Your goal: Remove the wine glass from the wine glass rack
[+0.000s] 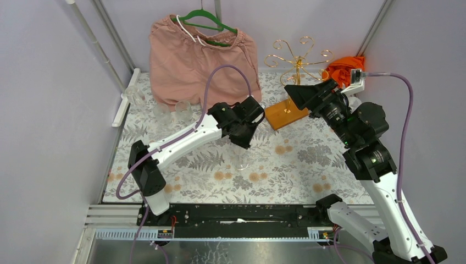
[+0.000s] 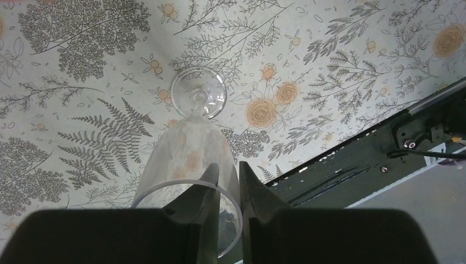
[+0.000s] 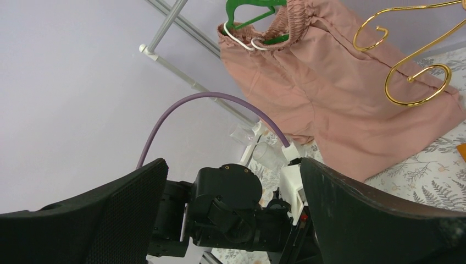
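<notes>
Near edge of the desk (image 1: 308, 165): a black rail (image 2: 351, 159) runs along it, not far from the glass foot in the left wrist view.

Left hand (image 2: 228, 165) is clenched on the wine glass (image 2: 189, 143), pinching the rim wall with one finger inside the bowl and one outside. The glass hangs upright under the hand, clear of the wine glass rack (image 1: 297, 60), over the middle of the desk and somewhat toward the near edge. The foot sits at or just above the patterned surface; cannot tell if it touches.

Risks, as I judge them:
- The grip holds only a thin strip of rim, so a jerk could let the glass pivot or slide out.
- Letting go before the foot sits flat would tip it: long stem, small foot.
- Pressing down too hard loads the rim and may crack it.
- The inner finger must lift straight out, or it drags the bowl over.

Farther back, toward the far right: the rack stands on its wooden base. Right hand (image 1: 299, 91) is spread wide, holding nothing, just beside the rack's stem. A careless swing could snag the gold curls.

Far edge: pink shorts (image 1: 203, 60) on a green hanger (image 1: 206, 22), orange cloth (image 1: 346, 69) at the right corner, clear cups (image 3: 267, 155) to the left. None of these blocks the set-down spot.
</notes>
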Robot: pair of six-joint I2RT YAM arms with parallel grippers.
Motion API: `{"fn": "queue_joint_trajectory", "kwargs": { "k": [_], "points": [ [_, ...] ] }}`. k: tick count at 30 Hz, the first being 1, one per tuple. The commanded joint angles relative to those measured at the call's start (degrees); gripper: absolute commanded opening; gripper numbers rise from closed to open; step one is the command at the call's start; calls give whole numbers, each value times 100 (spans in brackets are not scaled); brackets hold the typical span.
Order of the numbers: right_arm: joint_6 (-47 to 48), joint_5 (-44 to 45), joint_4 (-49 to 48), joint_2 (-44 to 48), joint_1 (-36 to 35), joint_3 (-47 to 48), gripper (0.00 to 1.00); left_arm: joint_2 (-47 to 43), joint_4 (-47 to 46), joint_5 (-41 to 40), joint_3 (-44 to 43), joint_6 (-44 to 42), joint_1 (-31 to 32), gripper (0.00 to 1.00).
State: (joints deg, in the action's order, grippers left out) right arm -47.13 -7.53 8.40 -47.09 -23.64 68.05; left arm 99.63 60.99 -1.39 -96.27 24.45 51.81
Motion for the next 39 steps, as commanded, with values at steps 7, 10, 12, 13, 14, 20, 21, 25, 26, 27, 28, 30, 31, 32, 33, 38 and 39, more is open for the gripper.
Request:
{"fn": "queue_joint_trajectory", "kwargs": {
  "k": [7,10,12,13,14,20,21,25,26,27,28,30,31,32,33,38,39],
  "points": [
    [99,129,-36,60,-19,63,100,125,-114,73,107,-81,16,12],
    [108,129,-35,60,-19,42,100,95,-114,86,117,-80,17,20],
    [109,129,-40,65,-18,20,100,75,-114,86,126,-76,13,25],
    [108,129,-41,60,-17,16,100,62,-114,86,118,-72,20,27],
    [106,125,-41,60,-17,15,100,57,-114,93,111,-72,17,29],
    [75,76,-85,51,-23,-9,100,4,-78,51,-41,-19,14,36],
    [75,76,-85,51,-19,-11,100,11,-52,37,-61,-19,13,36],
    [67,59,-104,42,-17,-28,100,-44,-17,14,-44,-2,26,37],
    [65,54,-111,42,-16,-41,100,-63,-17,1,-37,6,26,38],
    [58,50,-118,42,-18,-52,100,-87,-17,-1,-26,7,26,38],
    [51,50,-126,42,-17,-61,100,-105,-17,-16,-24,20,22,38],
    [46,34,-134,38,-19,-75,100,-133,-17,-20,-36,32,28,39],
    [32,26,-147,34,-19,-73,100,-155,-11,-38,-51,46,31,39],
    [31,19,-145,33,-20,-79,100,-152,27,-61,-95,57,32,39],
    [29,16,-154,29,-19,-78,100,-148,61,-89,-147,66,35,39],
    [23,6,-164,32,-17,-90,100,-119,188,-228,-411,26,62,40],
    [20,2,-164,25,-17,-86,100,-98,245,-288,-482,25,72,40]
  ]
}}
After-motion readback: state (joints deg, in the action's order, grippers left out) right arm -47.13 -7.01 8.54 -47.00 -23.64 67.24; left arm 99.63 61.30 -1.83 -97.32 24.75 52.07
